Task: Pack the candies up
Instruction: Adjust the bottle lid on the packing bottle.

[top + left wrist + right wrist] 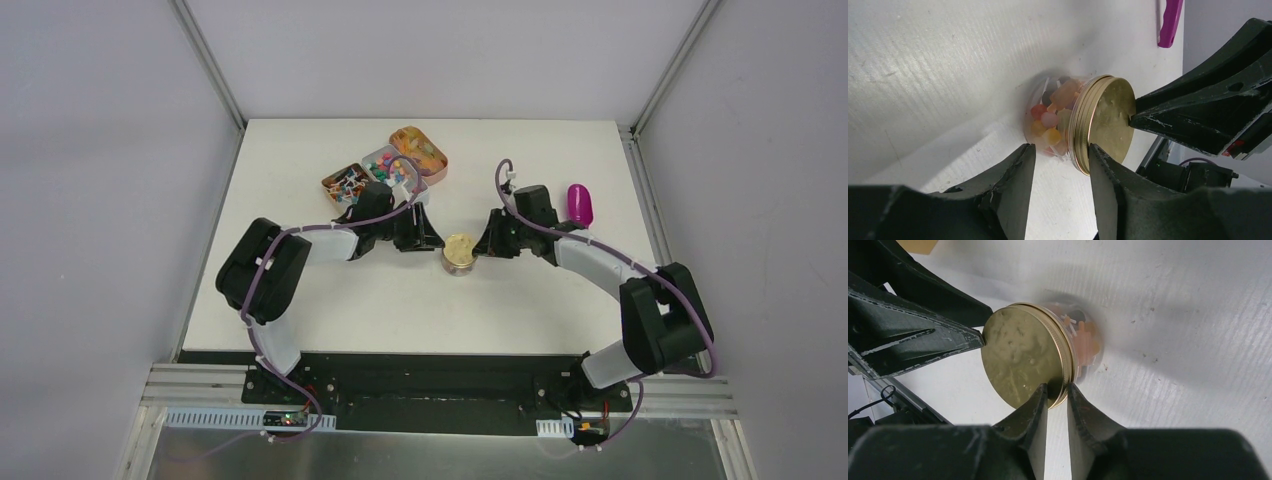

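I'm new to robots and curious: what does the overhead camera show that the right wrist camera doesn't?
Only overhead: three tins of candies and a purple object. Only right wrist: the right fingers pinching the lid by its rim, up close. Both: the jar on the white table.

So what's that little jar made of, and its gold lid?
The jar looks like clear glass or plastic: you can see the candies through its wall. The lid looks like metal with a shiny, brassy finish. It shows reflections and a ridged rim.
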Available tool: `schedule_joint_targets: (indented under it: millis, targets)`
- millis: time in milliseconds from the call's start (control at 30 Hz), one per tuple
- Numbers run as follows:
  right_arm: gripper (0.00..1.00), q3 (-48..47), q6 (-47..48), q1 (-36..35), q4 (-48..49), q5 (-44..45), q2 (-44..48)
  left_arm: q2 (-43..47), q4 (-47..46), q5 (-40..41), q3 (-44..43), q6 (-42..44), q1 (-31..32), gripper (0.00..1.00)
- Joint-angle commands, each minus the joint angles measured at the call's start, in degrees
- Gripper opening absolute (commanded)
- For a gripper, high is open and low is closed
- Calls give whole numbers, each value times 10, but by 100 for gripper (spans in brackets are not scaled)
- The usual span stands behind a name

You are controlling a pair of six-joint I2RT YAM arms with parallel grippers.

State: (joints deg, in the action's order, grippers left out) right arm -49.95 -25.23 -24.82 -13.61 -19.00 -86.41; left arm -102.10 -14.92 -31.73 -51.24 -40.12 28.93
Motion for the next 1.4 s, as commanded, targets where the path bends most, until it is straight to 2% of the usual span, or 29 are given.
schedule_joint_targets:
  millis: [0,233,333,433,567,700,767,867,1000,1067,1233,1367]
  targets:
    - [19,50,11,-1,-20,40,-7,-27,10,29,13,9,10,42]
    - [15,123,-24,-3,39,25,-2,-59,15,48,34,25,12,28]
    - [13,145,-36,-4,53,18,7,-52,36,40,-7,50,11,27]
    - [13,147,-53,-3,57,19,28,-48,37,-10,-44,38,10,28]
    - [13,126,-75,-1,54,28,56,-31,36,-48,-60,30,10,41]
    - [13,110,-92,1,51,35,64,1,35,-61,-41,27,10,55]
    - [13,109,-98,1,52,39,66,10,28,-57,-24,23,10,59]
    - [13,115,-102,1,58,40,67,-5,-19,-74,0,-7,11,58]
    - [13,124,-106,1,70,26,61,-41,-66,-70,20,-31,17,48]
    - [12,136,-115,-2,82,18,63,-65,-60,-56,18,-22,17,34]
    - [10,175,-142,-13,107,12,82,-102,-5,-13,-21,8,16,13]
    - [9,201,-155,-15,126,13,84,-107,18,15,-36,21,16,6]
